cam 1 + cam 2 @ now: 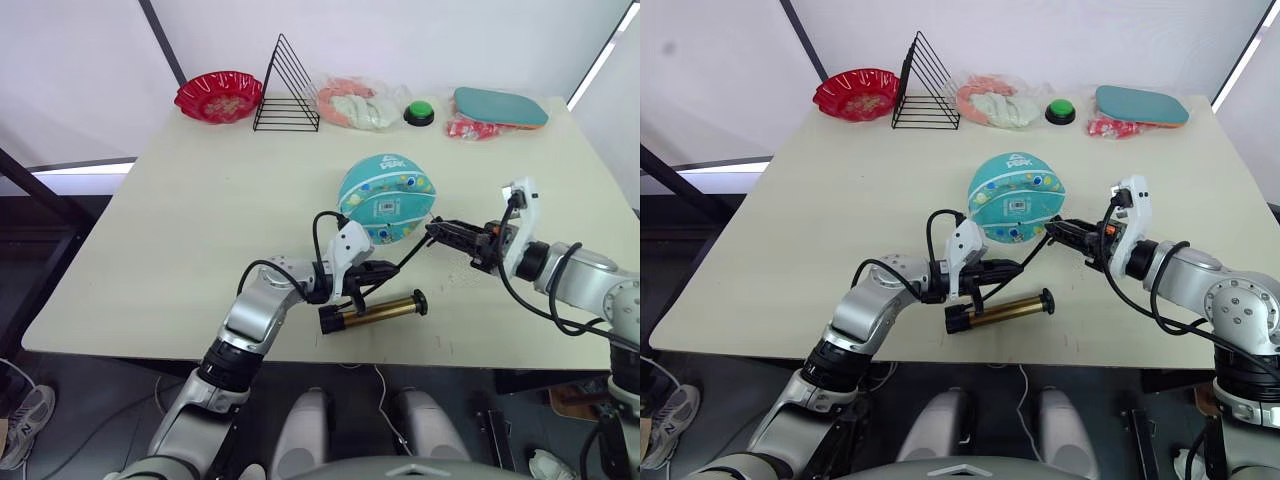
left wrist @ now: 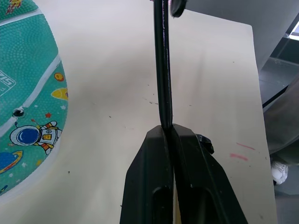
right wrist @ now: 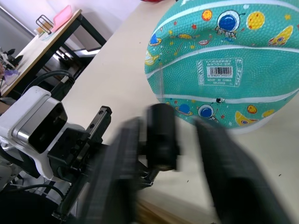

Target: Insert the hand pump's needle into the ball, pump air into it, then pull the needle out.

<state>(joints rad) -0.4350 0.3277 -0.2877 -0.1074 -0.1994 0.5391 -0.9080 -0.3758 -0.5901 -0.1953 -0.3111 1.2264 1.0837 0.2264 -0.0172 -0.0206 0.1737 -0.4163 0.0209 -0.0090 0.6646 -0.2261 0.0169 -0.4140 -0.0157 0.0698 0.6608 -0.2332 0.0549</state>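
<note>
The ball (image 1: 387, 198) is sitting near the middle of the desk (image 1: 200, 200), its white barcode label facing the robot. In front of it, close to the desk's near edge, the hand pump (image 1: 373, 311) is lying on its side, gold barrel running left to right with the black T-handle at its right end.

The left tool (image 1: 385, 271) is reaching in just above the pump, its two black fingers (image 2: 154, 186) pressed together on the pump's thin black hose (image 2: 163, 70) — the left wrist view is showing the hose running straight out from between the shut tips. From there the hose is rising to the right, toward the right tool (image 1: 440, 230), which is hovering just beside the ball's lower right side. In the right wrist view its fingers (image 3: 117, 163) are standing apart on either side of a small black fitting (image 3: 161, 135); whether they are actually clamping it I cannot tell. The needle itself is too small to make out.

Along the far edge of the desk are lying a red bowl (image 1: 218, 95), a black wire rack (image 1: 286, 85), a plastic bag (image 1: 358, 103), a green button (image 1: 419, 112) and a teal paddle (image 1: 500, 106).
</note>
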